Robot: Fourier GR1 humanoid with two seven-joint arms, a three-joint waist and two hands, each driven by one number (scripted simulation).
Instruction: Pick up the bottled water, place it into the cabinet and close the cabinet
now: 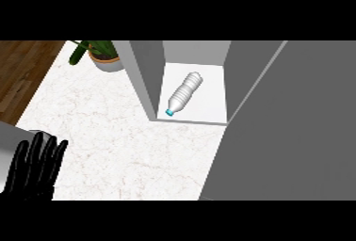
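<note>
1. Since the bottle (184, 92) already lay on its side inside the cabinet (198, 115), cap toward the frame's bottom, the step in hand was judged to be closing the door (292, 122).
2. The door filled the right of the frame, swung open, its edge running diagonally from the upper right down to the bottom centre.
3. The left hand (33, 167) rested at the lower left over the desk (104, 136), fingers straight, slightly spread, pointing up, holding nothing.
4. The right hand did not show.
5. A good close would probably push flat on the door's outer face, near its free edge, sweeping left.
6. The plant (101, 54) at the upper left stood apart from that path.
</note>
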